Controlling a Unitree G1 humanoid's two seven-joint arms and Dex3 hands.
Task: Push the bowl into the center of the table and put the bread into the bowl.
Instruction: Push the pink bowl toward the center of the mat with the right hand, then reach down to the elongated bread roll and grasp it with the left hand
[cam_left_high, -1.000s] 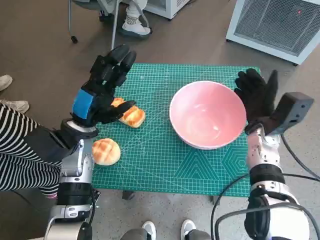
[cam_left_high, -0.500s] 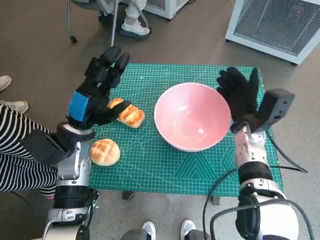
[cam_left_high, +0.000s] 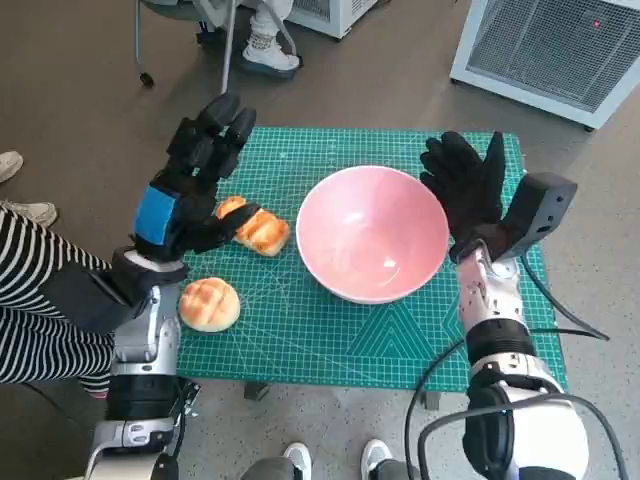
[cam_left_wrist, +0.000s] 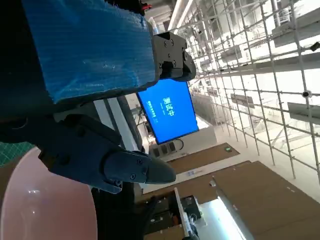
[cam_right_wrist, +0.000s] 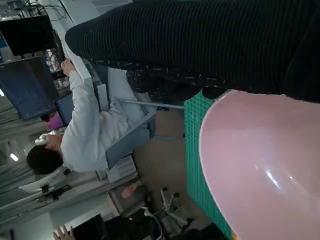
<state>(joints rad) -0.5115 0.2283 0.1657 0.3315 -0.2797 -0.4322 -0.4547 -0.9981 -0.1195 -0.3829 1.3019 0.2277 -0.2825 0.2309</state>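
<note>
Pink bowl (cam_left_high: 372, 234) near counter (cam_left_high: 330, 345) centre, right hand (cam_left_high: 468, 190) flat against its right rim, grasping nothing. Left hand (cam_left_high: 195, 185) released, spread over bread (cam_left_high: 255, 228), left of bowl, long axis toward it.

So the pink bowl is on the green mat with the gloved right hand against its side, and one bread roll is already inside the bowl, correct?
Not quite. The pink bowl is empty; the head view shows both bread rolls on the green mat, beside the left hand. The rest stands: the gloved right hand is against the bowl's side.
</note>
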